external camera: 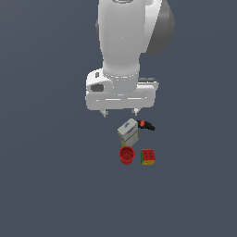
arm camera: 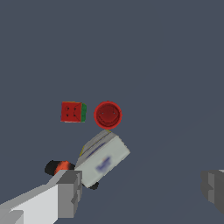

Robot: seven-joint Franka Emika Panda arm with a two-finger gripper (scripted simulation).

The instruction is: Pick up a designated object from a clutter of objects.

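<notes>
The small red cup (external camera: 127,155) (arm camera: 107,114) stands upright on the dark floor, mouth up. To its right in the exterior view lies the multicoloured puzzle cube (external camera: 148,157) (arm camera: 72,112), close beside it but apart. Just behind the cup a white-and-yellow box (external camera: 128,131) (arm camera: 103,159) lies tilted, and a black clamp with an orange-red tip (external camera: 146,125) (arm camera: 61,167) pokes out from behind it. My gripper (external camera: 119,112) (arm camera: 142,190) hangs above and behind the box, open, with nothing between its fingers (arm camera: 70,192). It touches none of the objects.
A flat dark grey floor (external camera: 51,185) surrounds the small cluster. The arm's white body (external camera: 122,41) rises at the top of the exterior view.
</notes>
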